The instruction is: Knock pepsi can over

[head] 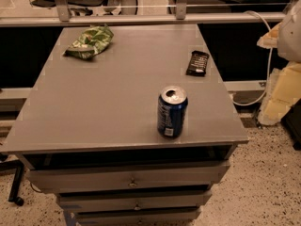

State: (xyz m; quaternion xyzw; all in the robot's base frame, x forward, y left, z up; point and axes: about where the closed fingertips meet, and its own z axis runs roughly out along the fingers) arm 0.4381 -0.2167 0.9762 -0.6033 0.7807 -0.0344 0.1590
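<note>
The pepsi can (172,112) stands upright at about 5 o'clock on the bench (103,102), close to the front edge and not far from the right one. The claw (282,95) appears to be the pale shape off the bench at 3 o'clock, well apart from the can. It is open.

The main risk is the edge. A push toward 6 o'clock would likely send the can off the bench to the floor (268,182) rather than lay it down on top. Once down, a round can rolls, so a shove toward 3 o'clock could carry it over the right side. Contact low on the body may only slide it, still upright. A push high up toward 11 o'clock looks safest. The green snack bag (90,42) at 11 o'clock and the black bar (197,63) at 2 o'clock lie far enough off.
</note>
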